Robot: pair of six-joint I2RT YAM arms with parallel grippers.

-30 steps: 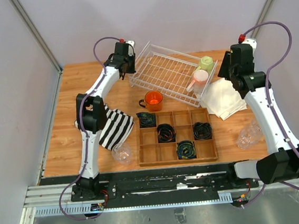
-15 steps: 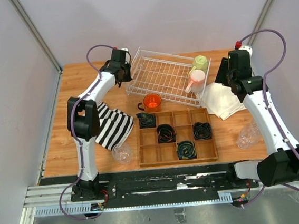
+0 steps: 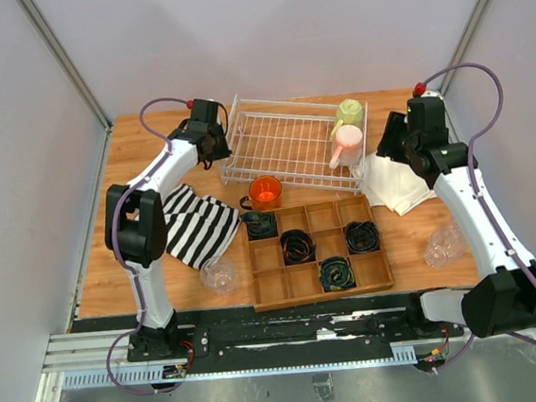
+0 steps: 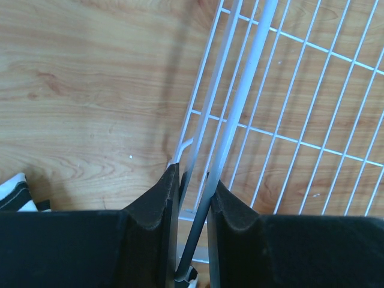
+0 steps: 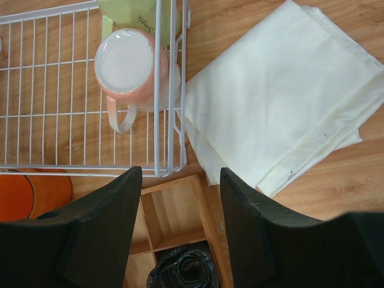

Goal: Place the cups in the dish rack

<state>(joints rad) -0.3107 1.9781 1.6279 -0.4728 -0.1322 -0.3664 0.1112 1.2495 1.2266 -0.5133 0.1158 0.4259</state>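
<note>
Rack in hand, most cups not yet loaded: we see the left pincer (image 4: 193,179) clamped shut on the thin rim wire of the large white wire dish rack (image 3: 281,141), at the rack's left end. The right pincer (image 5: 180,174) hangs open and empty above the rack's near right corner. A pale yellow-green mug (image 3: 349,112) and a white-and-pink mug (image 3: 346,142) sit inside the rack at its right end. An orange mug with a dark handle (image 3: 265,192) stands on the wooden surface (image 3: 409,235), just beside the rack's near edge. One clear tumbler (image 3: 218,275) and a second clear tumbler (image 3: 443,241) lie well apart from the rack, on its near side.

We judge the risks plain. Any pull or lift on that wire could tilt the rack and topple the two mugs inside. The rack's near edge could shove the orange mug over. The slim wire could also slip from the narrow grip and drop the rack.
</note>
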